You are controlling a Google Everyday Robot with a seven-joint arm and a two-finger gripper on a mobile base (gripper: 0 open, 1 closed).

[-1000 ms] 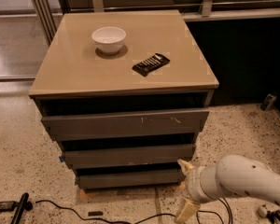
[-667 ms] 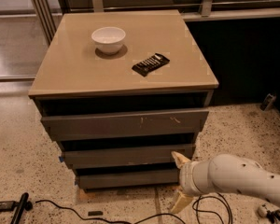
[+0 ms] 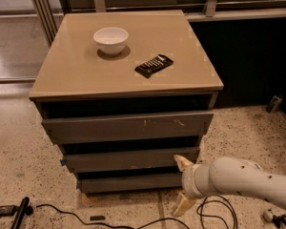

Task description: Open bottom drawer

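While hovering with the gripper (image 3: pixel 177 185) spread wide and pinching nothing, at the right end of the bottom drawer (image 3: pixel 126 183) | lying lowest, under two wider fronts (image 3: pixel 128 127) | probably needing hooking behind the top lip, pulling straight out | all showing flat, matte dark-grey, handle-less.

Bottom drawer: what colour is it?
The bottom drawer is dark grey, camera view; gripper at its right end.

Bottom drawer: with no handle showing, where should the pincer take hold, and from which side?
Probably the top lip of the bottom drawer, hooked from the front through the dark gap above it; the plain face offers nothing else to grip. The pincer, open, sits at its right end, so that end looks nearest.
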